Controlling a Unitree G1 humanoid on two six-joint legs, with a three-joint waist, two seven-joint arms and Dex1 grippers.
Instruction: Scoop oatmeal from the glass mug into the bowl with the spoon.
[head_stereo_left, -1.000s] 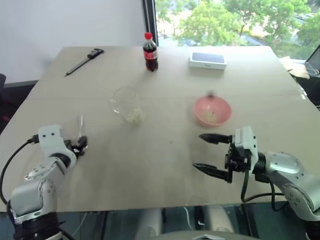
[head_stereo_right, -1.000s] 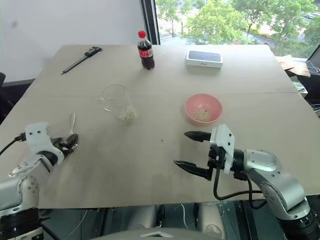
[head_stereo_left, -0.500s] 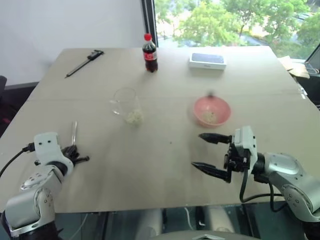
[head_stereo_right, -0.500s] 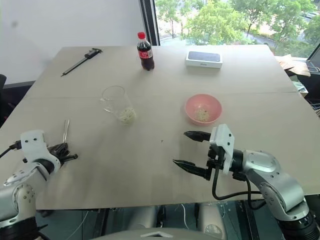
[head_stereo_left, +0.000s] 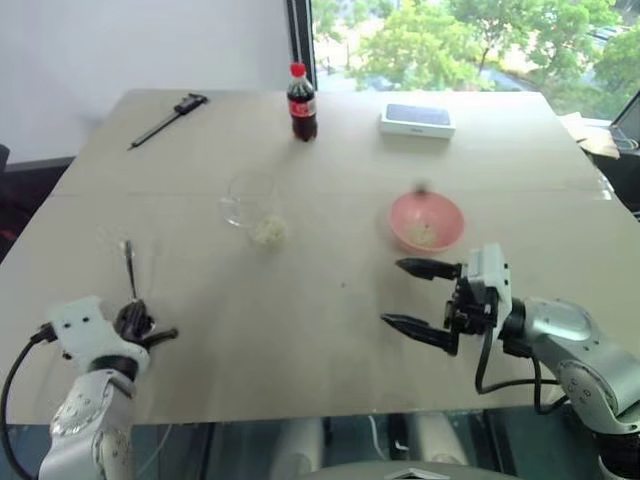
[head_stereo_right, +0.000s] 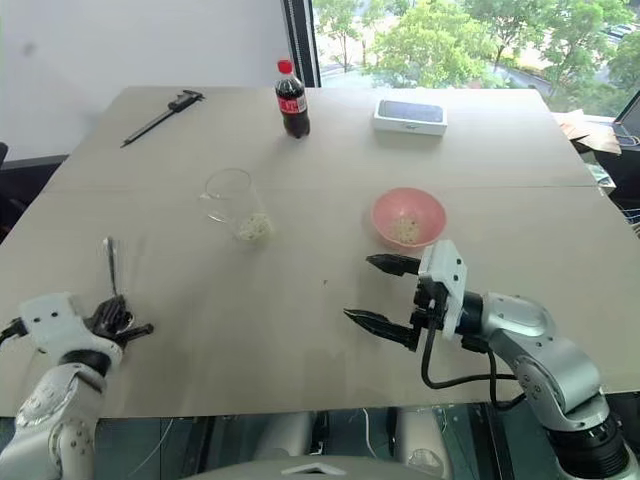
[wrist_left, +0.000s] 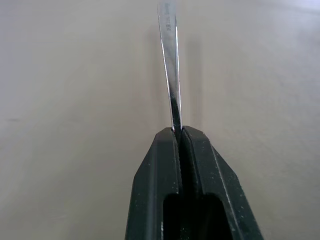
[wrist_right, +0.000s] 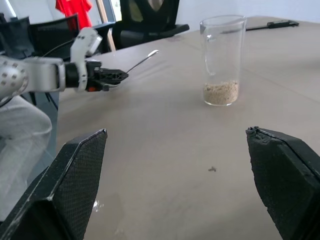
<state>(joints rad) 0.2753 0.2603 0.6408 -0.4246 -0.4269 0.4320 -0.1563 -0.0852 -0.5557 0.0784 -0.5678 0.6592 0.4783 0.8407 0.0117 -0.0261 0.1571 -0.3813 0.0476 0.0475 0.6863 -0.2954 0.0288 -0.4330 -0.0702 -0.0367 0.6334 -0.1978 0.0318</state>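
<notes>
Left tool (wrist_left: 179, 131) level above the counter (head_stereo_left: 340, 310), pinching the spoon (wrist_left: 170, 65) by its handle. Right tool (head_stereo_left: 418, 295) level, pointing left, fingers spread wide.

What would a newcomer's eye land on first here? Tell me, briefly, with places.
Most striking is the left pincer at the table's near left edge, shut on the handle of the spoon, which points away toward the table's far left. Opposite it, the right pincer stands wide open, just in front of the pink bowl. A little oatmeal sits in the mug's bottom.
</notes>
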